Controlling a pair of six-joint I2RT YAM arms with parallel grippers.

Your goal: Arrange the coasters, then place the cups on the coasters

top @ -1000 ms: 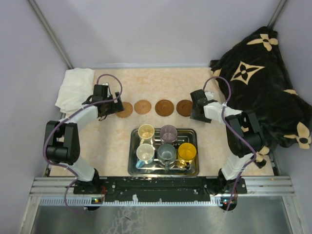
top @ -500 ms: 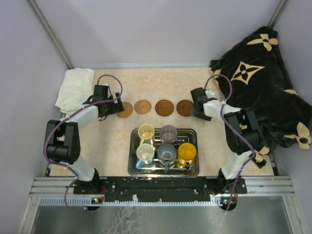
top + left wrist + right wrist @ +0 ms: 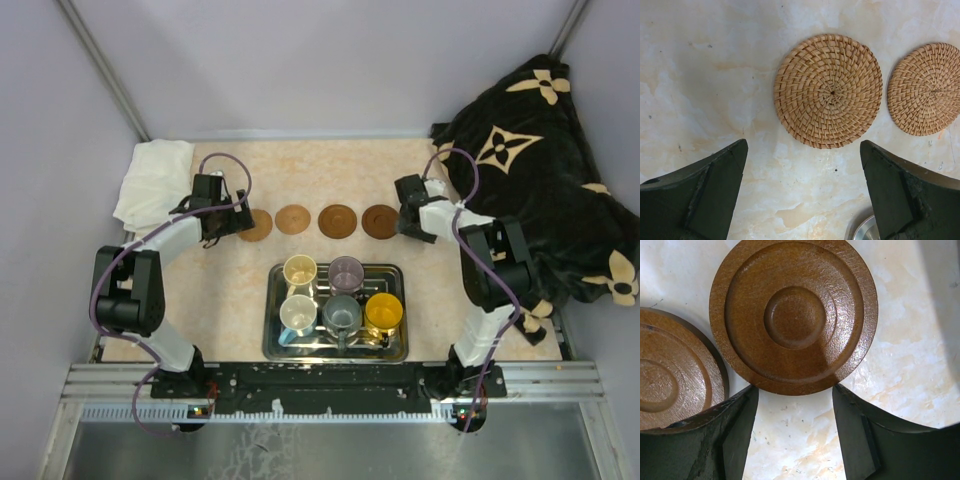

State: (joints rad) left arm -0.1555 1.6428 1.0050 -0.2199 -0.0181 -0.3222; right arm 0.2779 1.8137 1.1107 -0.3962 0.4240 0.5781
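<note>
Several round coasters lie in a row mid-table point(image 3: 293, 219). My left gripper point(image 3: 225, 222) point(image 3: 804, 144) hangs wide open and empty just short of a woven coaster point(image 3: 828, 90); another woven coaster point(image 3: 926, 89) lies to its right. My right gripper point(image 3: 408, 215) point(image 3: 794, 388) is at the row's right end, part open with nothing between its fingers. Its fingertips point(image 3: 751, 392) meet the near rim of a dark ringed coaster point(image 3: 793, 315), and a second dark coaster point(image 3: 670, 370) shows at the left. Cups stand in the tray: cream-yellow point(image 3: 299, 270), purple point(image 3: 347, 272), white point(image 3: 298, 313), grey point(image 3: 341, 314), orange-yellow point(image 3: 383, 311).
The metal tray point(image 3: 268, 335) sits near the arm bases, and its rim point(image 3: 867, 231) shows by the left gripper. A white cloth point(image 3: 155, 180) lies at the back left. A black patterned blanket point(image 3: 530, 190) is heaped along the right side. Walls close the back.
My right gripper has shifted slightly towards the back right, at the end of the coaster row. The left arm, other coasters and cups have not moved, but the rightmost dark coaster has shifted slightly to the right.
</note>
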